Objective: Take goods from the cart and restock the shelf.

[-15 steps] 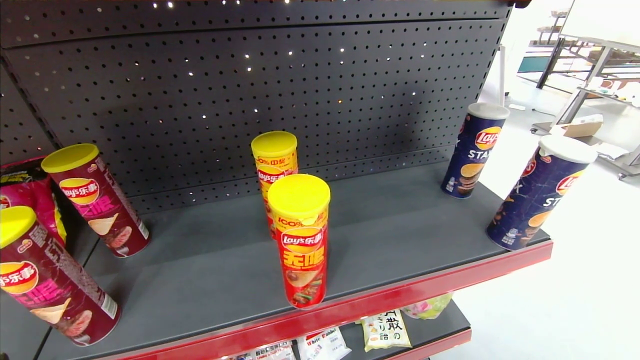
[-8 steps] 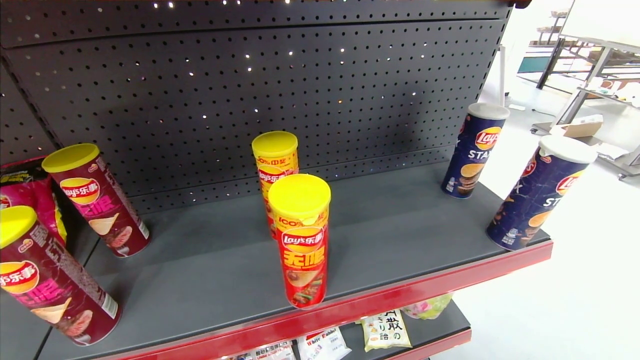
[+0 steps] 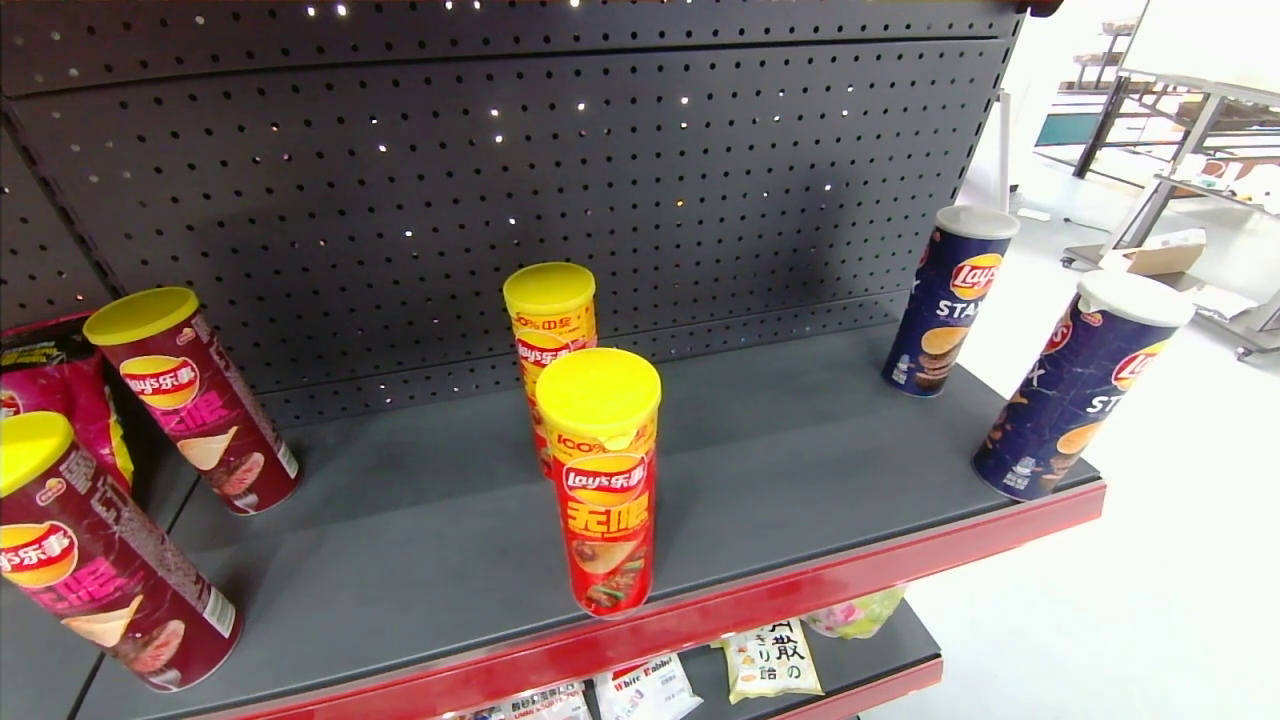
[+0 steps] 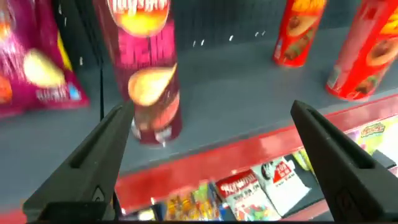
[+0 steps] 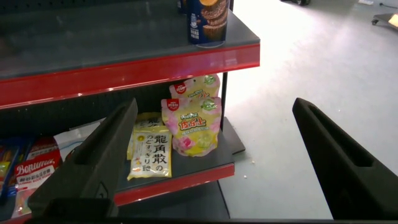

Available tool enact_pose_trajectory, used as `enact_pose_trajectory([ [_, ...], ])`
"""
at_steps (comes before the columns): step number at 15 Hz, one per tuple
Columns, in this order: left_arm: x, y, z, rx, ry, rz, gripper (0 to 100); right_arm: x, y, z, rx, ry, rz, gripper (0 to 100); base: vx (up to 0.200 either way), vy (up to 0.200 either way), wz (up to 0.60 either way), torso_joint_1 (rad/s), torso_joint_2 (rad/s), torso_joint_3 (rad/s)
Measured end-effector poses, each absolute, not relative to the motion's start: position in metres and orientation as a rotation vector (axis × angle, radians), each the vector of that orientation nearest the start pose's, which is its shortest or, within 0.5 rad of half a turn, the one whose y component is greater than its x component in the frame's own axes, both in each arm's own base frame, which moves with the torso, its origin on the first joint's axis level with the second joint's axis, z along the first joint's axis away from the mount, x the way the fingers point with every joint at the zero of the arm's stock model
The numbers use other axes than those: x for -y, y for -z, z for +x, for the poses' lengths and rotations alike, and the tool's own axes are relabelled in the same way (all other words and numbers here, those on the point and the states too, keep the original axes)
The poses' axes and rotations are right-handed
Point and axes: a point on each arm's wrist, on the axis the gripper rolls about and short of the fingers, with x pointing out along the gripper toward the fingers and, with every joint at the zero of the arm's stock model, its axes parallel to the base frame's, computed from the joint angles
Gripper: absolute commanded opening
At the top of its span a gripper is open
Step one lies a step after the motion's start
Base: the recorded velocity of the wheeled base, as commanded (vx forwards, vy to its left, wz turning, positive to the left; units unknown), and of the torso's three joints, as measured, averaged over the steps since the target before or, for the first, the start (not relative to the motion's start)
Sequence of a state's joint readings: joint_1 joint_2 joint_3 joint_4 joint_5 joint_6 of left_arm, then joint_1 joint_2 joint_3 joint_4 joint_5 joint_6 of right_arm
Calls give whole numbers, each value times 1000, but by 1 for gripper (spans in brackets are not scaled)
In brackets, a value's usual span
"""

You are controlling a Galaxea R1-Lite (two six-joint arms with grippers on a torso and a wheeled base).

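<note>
The shelf [image 3: 800, 470] is a dark grey board with a red front edge, backed by a black pegboard [image 3: 500, 180]. Six chip cans stand upright on it in three pairs, and the pairs are well apart.

At the left, one maroon can [image 3: 90, 570] with a yellow lid stands near the front edge. A second maroon can [image 3: 195, 400] stands farther back, with a pink bag [image 3: 50, 390] just to its left. In the middle, a red can [image 3: 600, 480] stands at the front edge, and another red can [image 3: 550, 310] is just behind it, toward the pegboard. At the right end, a navy can [image 3: 1080, 390] with a white lid stands at the near corner, and a second navy can [image 3: 945, 300] stands farther back.

Underneath, a lower shelf [image 3: 890, 650] holds snack packets [image 3: 770, 660].

The left gripper [image 4: 208, 115] hangs in front of the left part of the shelf. Its fingers [image 4: 93, 162] are spread wide and grip nothing. A maroon can stands beyond them at the front edge, close to one fingertip.

The right gripper [image 5: 216, 106] hangs in front of the right end of the shelf. Its fingers [image 5: 93, 162] are also wide apart and hold nothing. The corner navy can stands beyond them, and the snack packets show between them. A pale floor [image 5: 323, 74] lies to the right.
</note>
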State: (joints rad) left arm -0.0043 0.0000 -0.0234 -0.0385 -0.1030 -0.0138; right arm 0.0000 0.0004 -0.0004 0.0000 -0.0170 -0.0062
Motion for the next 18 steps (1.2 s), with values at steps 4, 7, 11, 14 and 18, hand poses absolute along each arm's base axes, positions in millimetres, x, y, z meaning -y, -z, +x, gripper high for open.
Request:
enact_pose_trajectory([
  [4,1,-81,-23,37,63,-56,100,0,-76,-23,0,17,-7,100,0,0,0,0,0,0],
  [7,0,-80,-23,37,0,-51,100,0,-76,-23,0,17,-7,100,0,0,0,0,0,0],
  [11,0,-76,-23,3,-18,-2,100,0,-76,-23,0,17,-7,100,0,0,0,0,0,0],
  [14,0,-76,-23,2,-9,2,100,0,-75,-23,-1,17,-9,100,0,0,0,0,0,0],
  [18,0,-75,-23,1,-9,2,100,0,-76,-23,0,16,-10,100,0,0,300,1,2,1],
])
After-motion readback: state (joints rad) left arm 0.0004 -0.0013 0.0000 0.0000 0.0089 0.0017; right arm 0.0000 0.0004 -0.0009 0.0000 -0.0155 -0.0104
